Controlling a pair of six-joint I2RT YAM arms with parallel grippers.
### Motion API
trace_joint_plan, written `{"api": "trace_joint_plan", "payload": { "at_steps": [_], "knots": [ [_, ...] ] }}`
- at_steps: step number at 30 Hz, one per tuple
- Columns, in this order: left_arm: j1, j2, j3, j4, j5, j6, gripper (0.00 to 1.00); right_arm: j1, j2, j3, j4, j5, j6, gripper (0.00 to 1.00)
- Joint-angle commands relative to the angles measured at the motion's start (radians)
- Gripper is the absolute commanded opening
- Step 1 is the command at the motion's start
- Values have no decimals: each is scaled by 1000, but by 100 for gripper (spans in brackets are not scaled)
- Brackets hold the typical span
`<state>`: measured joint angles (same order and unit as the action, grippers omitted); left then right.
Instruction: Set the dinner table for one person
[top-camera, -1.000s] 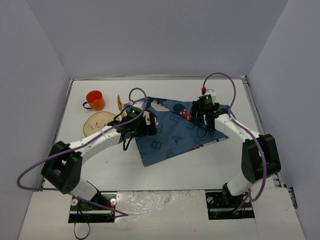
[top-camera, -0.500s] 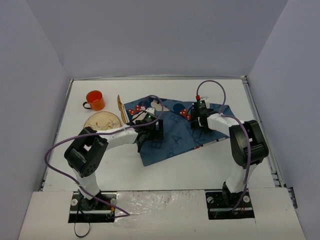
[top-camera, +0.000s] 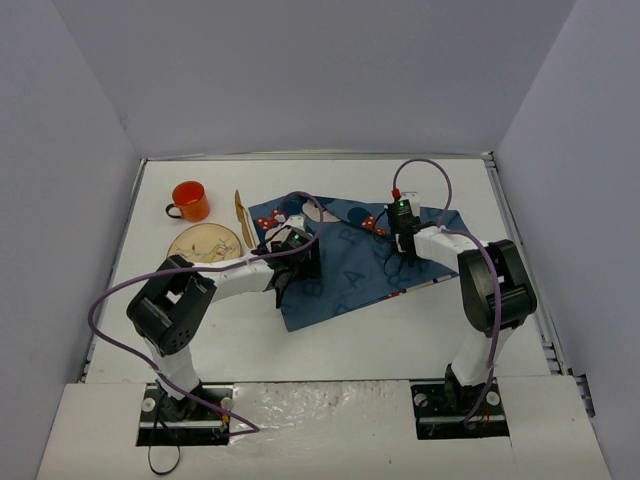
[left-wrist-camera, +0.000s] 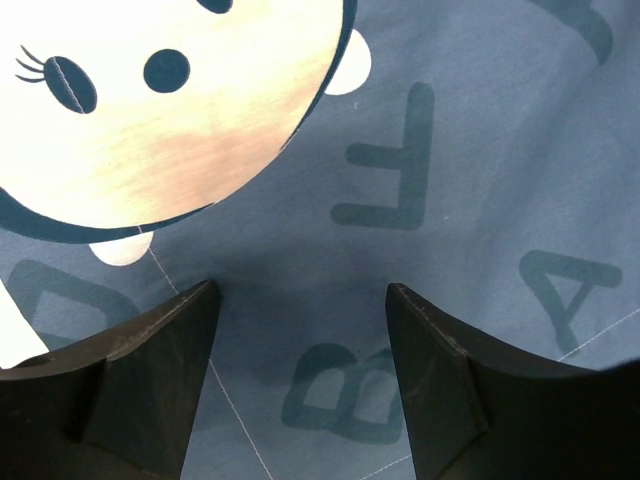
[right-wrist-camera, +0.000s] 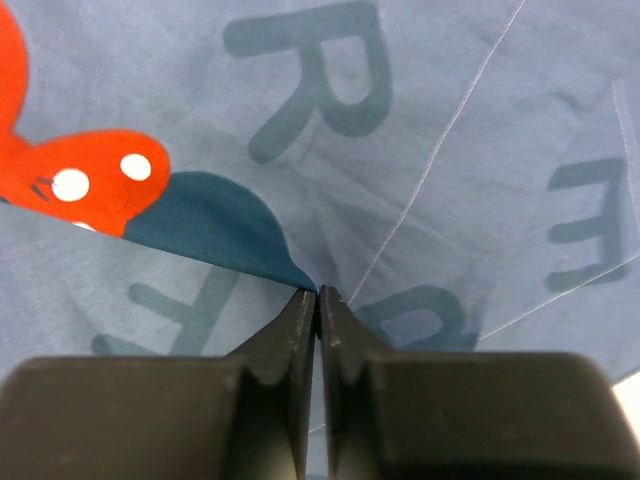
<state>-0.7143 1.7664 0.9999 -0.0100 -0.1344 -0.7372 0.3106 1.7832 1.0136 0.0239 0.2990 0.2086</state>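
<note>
The white dinner table (top-camera: 420, 320) carries a blue cloth mat (top-camera: 345, 262) printed with letters and cartoon mouse faces. My left gripper (top-camera: 303, 262) is low over the mat's left part. In the left wrist view it (left-wrist-camera: 301, 290) is open, its dark fingers (left-wrist-camera: 165, 370) straddling flat cloth (left-wrist-camera: 420, 150) near a printed B. My right gripper (top-camera: 403, 247) is down on the mat's right part. In the right wrist view it (right-wrist-camera: 318, 292) is shut, pinching a small fold of the mat (right-wrist-camera: 420, 130), with creases running out from the tips.
An orange cup (top-camera: 189, 200) stands at the back left. In front of it lies a round wooden plate (top-camera: 204, 243), with a wooden knife (top-camera: 239, 212) beside it, close to the mat's left edge. Grey walls enclose the table on three sides.
Both arms came down onto the mat. The right jaws have closed on a pinch of cloth. The left jaws have narrowed but still stand apart.
</note>
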Motion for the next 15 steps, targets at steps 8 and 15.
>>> {"api": "trace_joint_plan", "payload": {
  "at_steps": [8, 15],
  "knots": [
    [1, -45, -48, -162, -49, 51, 59, -110, 160, 625, -99, 60, -170, 0],
    [-1, -39, -20, -179, -48, 65, 59, -169, 406, 1092, -122, 138, -228, 41]
  ]
}}
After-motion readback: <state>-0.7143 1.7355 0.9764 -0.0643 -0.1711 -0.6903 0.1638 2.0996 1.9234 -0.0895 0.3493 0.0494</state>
